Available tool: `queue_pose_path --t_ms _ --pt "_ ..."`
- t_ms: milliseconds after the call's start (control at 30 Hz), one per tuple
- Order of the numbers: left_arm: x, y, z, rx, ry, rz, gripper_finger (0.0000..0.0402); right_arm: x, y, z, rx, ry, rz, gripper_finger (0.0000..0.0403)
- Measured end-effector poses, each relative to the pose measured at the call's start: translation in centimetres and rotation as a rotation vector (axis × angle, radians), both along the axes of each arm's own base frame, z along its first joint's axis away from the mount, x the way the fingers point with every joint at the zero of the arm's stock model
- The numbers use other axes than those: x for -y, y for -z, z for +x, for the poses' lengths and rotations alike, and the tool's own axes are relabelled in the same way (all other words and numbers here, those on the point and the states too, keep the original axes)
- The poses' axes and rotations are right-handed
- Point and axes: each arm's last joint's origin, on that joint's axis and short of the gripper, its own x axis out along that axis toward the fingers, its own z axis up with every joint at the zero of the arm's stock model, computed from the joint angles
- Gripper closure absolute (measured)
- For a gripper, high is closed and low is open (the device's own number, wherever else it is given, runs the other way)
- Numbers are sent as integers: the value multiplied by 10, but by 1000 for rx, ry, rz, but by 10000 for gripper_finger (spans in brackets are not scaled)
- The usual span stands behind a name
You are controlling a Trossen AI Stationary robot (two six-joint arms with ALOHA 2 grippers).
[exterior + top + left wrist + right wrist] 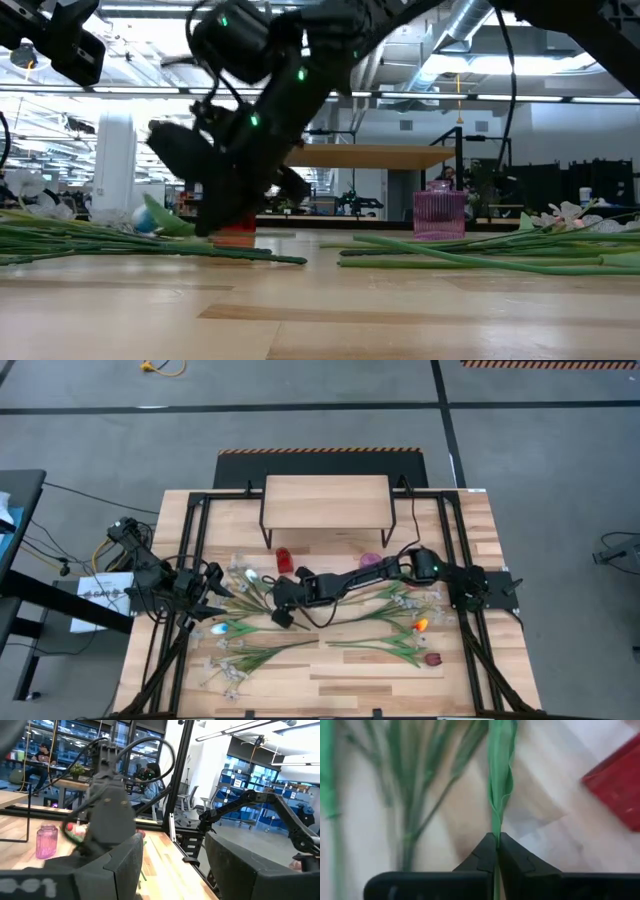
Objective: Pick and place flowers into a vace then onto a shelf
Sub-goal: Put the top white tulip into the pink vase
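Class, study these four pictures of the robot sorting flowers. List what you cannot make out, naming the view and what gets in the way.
- Head colour of the stem pinched by the shut right gripper: right wrist view, cut off by the edge.
- Red object: low view, mostly hidden behind the right arm.
- Blossoms near the left gripper: high view, too small.
- Flowers: left wrist view, mostly hidden behind an arm.

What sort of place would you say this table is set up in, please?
Probably a robotics lab or workshop: exposed ceiling ducts, a bare concrete floor with hazard tape, and blue storage racks beyond the table.
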Motion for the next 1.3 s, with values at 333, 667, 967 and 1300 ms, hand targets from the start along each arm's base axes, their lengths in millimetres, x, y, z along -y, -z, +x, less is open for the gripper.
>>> queue_pose_path --t_ms 333,667,967,1300 --pt "0 0 0 0 -1 0 198 -23 -45 0 -67 27 -12 401" --pt "0 0 0 0 -1 0 198 -50 -104 -32 -273 148 -135 402" --pt "0 0 0 0 -1 0 198 -88 -185 -95 -112 314 -265 403" --pt "0 0 0 0 -3 1 198 -122 -274 -188 530 486 -774 403"
